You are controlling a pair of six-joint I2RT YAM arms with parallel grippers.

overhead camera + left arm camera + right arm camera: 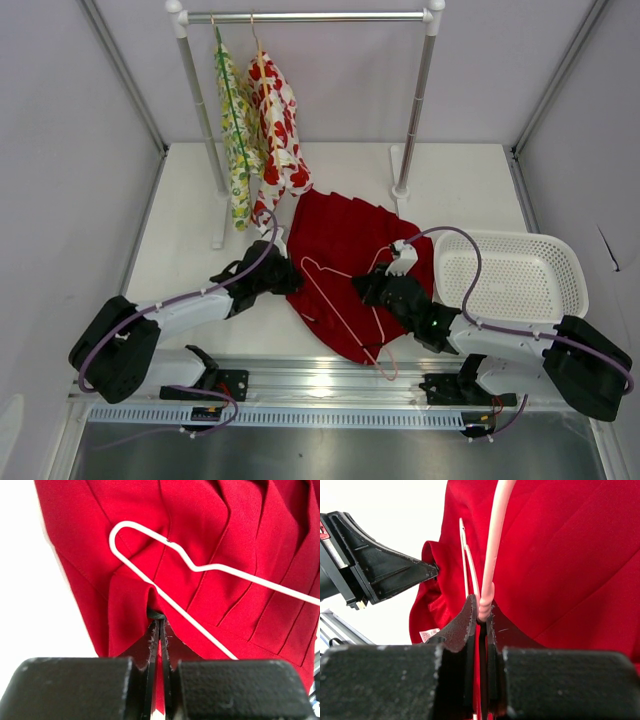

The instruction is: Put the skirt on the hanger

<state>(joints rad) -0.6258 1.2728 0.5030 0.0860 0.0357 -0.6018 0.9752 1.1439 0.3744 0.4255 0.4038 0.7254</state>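
The deep red pleated skirt [345,235] lies flat in the middle of the table. The pale pink wire hanger [312,262] lies on top of it, its hook end at my right gripper. My left gripper [290,278] is shut on the skirt's left edge; in the left wrist view a fold of skirt [130,600] is pinched between the jaws, with the hanger wire [215,567] just beyond. My right gripper [368,288] is shut on the hanger's twisted wire [495,540] over the skirt [570,555]. The white label [429,634] shows at the left.
A clothes rail [300,17] at the back holds a green hanger with a yellow-green floral garment [238,130] and an orange hanger with a white, red-printed garment [278,130]. A white perforated basket [545,250] stands at the right. The left gripper's finger [380,572] shows in the right wrist view.
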